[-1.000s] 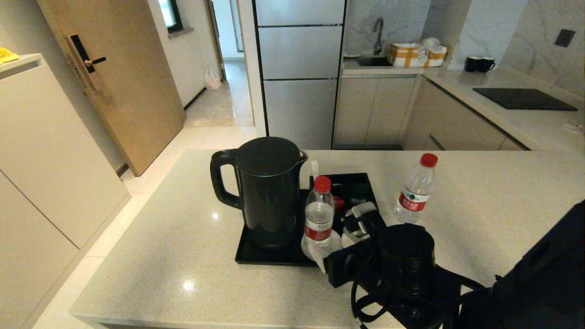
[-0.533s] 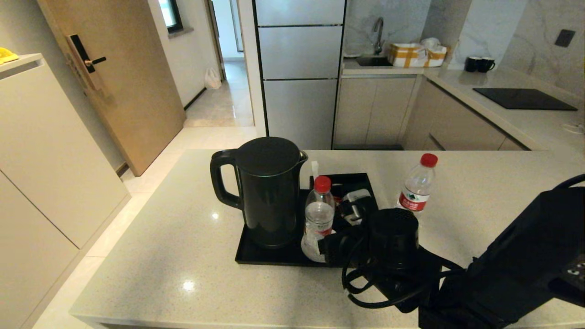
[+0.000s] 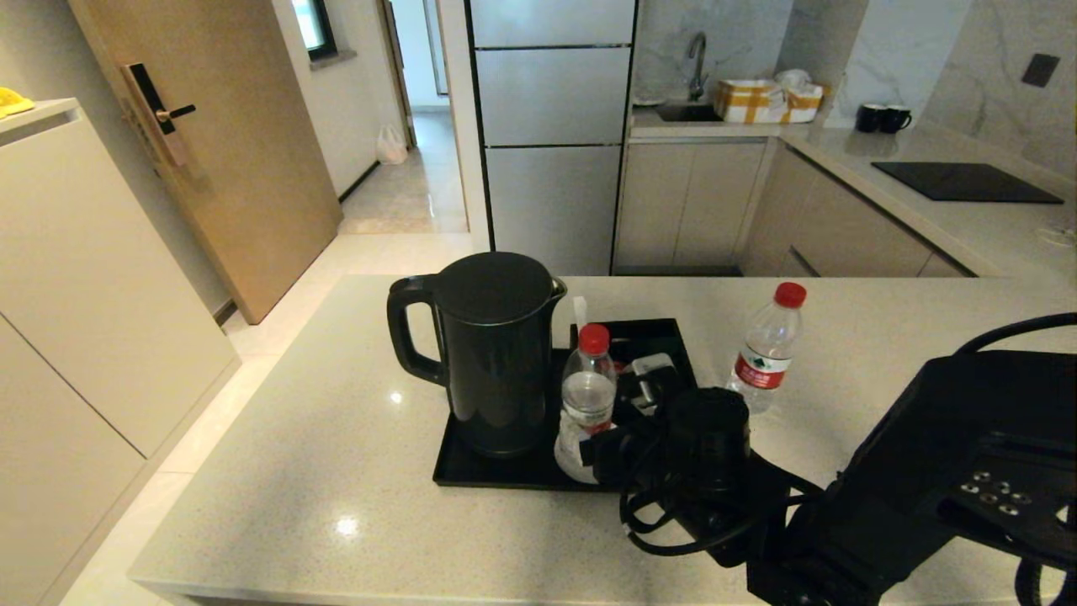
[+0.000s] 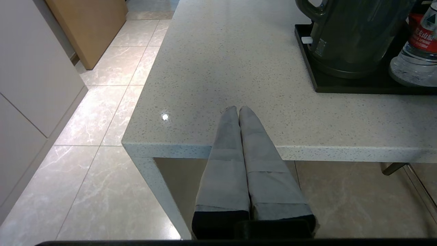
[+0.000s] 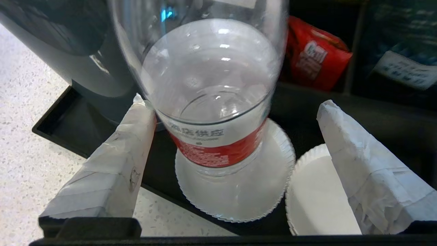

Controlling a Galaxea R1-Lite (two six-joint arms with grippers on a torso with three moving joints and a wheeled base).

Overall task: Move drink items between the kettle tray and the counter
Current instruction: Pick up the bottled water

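Observation:
One red-capped water bottle (image 3: 587, 396) stands on a white coaster (image 5: 239, 194) at the front of the black kettle tray (image 3: 480, 471), beside the kettle (image 3: 492, 353). The second bottle (image 3: 764, 349) stands on the grey speckled counter (image 3: 336, 438), right of the tray. My right gripper (image 5: 232, 101) is open and straddles the tray bottle (image 5: 211, 85) at label height. One fingertip (image 5: 138, 102) is close against its side and the other fingertip (image 5: 326, 106) is well clear. My left gripper (image 4: 238, 108) is shut and empty at the counter's near left edge.
A second, bare white coaster (image 5: 314, 201) lies next to the occupied one. Red sachets (image 5: 314, 58) sit in the tray's compartment box behind the bottle. The kettle wall (image 5: 68, 41) is close to the gripper's left finger.
My right arm has moved forward and left over the tray's front edge. Its open fingers now sit on either side of the tray bottle. Both bottles and the left arm stayed still.

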